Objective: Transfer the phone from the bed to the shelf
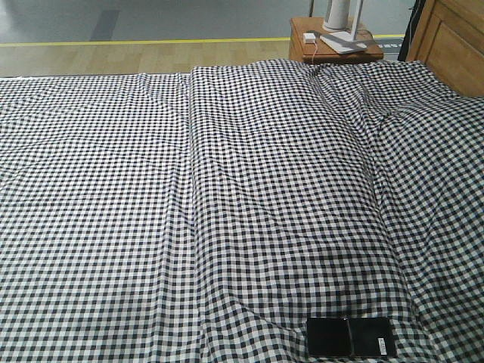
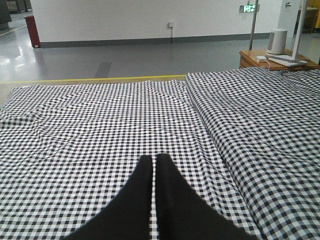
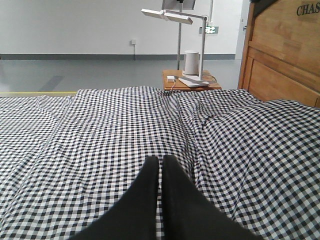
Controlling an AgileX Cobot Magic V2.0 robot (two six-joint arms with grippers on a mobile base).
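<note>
- The left gripper (image 2: 154, 159) has its black fingers pinched together with nothing between them, above the bed (image 2: 100, 125).
- The right gripper (image 3: 161, 159) is likewise closed tight and empty over the checked sheet.
- The phone (image 1: 350, 337) lies flat at the bed's near edge, right of centre.
- A nightstand (image 1: 318, 47) stands beyond the far side.

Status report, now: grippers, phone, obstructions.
Both shut, empty: left gripper, right gripper. Untouched phone flat on bed. Nothing around it. No shelf in view.
</note>
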